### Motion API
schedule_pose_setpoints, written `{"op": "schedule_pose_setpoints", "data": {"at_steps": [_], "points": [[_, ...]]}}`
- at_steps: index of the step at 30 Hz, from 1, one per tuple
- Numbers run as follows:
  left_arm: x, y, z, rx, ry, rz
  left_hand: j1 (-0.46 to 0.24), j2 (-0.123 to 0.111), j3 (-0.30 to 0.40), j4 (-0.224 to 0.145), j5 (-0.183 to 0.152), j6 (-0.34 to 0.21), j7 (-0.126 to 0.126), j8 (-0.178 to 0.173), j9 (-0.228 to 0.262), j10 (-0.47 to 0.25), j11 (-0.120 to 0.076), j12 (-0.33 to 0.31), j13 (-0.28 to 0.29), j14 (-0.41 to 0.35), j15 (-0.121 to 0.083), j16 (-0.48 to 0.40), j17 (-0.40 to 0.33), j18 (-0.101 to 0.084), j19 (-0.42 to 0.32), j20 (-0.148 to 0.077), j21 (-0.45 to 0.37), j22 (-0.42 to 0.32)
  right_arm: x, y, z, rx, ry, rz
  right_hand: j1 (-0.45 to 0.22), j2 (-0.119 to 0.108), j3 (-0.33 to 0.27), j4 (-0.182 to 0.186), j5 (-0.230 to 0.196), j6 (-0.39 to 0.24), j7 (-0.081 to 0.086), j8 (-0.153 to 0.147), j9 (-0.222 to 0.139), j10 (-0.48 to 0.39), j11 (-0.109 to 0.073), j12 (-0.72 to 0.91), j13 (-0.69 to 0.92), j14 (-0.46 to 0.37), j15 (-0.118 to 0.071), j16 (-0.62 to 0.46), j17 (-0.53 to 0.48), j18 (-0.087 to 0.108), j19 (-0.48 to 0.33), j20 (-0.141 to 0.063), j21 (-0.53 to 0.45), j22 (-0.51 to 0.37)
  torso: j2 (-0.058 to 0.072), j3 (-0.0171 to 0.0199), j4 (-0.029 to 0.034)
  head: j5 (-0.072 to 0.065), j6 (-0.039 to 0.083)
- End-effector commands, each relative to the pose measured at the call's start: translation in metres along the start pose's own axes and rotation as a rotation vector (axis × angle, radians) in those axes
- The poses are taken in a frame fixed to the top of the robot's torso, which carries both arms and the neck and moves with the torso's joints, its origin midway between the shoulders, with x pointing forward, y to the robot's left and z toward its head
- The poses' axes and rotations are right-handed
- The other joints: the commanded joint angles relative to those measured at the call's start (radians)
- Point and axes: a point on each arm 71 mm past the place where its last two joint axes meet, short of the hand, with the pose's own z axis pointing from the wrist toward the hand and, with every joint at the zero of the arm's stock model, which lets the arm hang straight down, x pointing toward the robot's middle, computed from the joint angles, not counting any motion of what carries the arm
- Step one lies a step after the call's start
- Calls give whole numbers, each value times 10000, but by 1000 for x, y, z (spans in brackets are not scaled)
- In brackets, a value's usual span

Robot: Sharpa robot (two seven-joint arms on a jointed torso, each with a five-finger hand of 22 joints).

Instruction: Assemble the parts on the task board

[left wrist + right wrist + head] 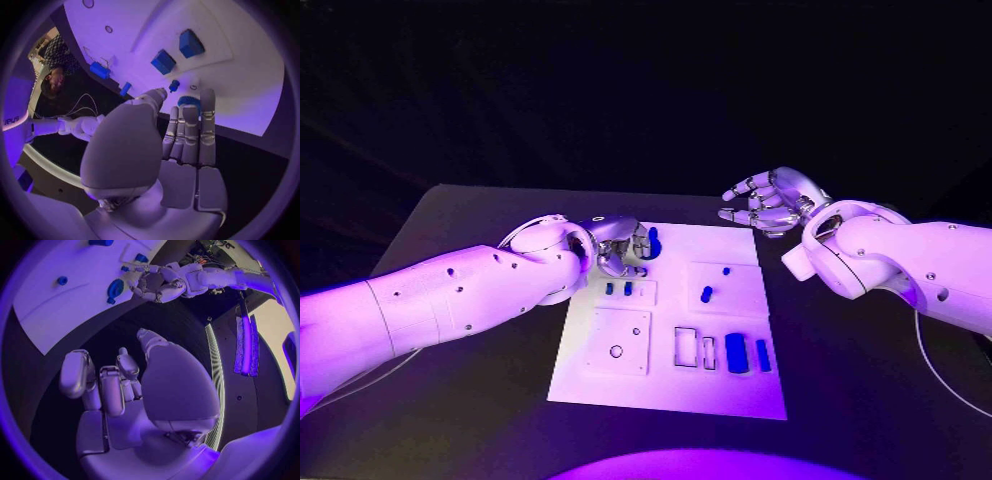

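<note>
1. Your task board lies flat in the middle of the black worktop, its long sides running from the near edge toward the far edge.
2. On the board's near right part two blue parts stand side by side in their slots, just beside an outlined rectangular recess.
3. Another small blue part sits around the board's middle, and a pair of short blue parts stands closer to its left side.
4. Your left hand is over the board's far left corner, thumb and fingers partly open near a blue part that still stands on the board; they don't grip it yet.
5. Your right hand hovers past the board's far right corner, above the bare worktop, fingers loosely curled and apart, holding nothing.
</note>
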Motion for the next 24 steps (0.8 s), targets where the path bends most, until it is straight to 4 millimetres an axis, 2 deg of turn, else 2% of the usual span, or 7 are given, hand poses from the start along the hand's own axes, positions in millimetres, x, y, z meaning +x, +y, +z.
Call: {"op": "schedule_pose_setpoints", "data": {"at_steps": [1,6,24], "points": [[6,-3,2,32,690,551,18,-24,-55,25,-44,150,-9,-88,-84,105,-10,48,-67,91,-5,143,43,139,-2,-33,99,68,1,2,0,-189,53,-68,69,34,37,26,9,19,-35,36,-9,-34,-2,-28,-8,507,-19,-64,433,137,-68,-22,-25,4,-3,4,5,-12,-8],[9,-5,4,-183,1066,646,-31,-18,-58,26,-30,267,107,-238,-288,195,29,-61,-245,-25,30,213,-168,136,-79,-10,192,168,2,2,0,-193,47,-65,82,41,50,25,10,23,-37,45,-11,-48,-4,-51,-36,503,-23,-74,417,139,-74,-24,-39,-4,-3,7,5,-1,-20],[10,-9,14,-388,1062,747,320,52,663,-92,-26,851,112,-554,-757,963,-10,-418,-791,389,-13,830,-47,67,150,-39,860,913,2,3,0,-243,-32,-55,96,50,80,36,9,11,-41,62,-22,-320,-10,-354,-405,463,-30,-151,268,168,-143,-31,-172,-93,2,-1,-1,-7,-21]]}}
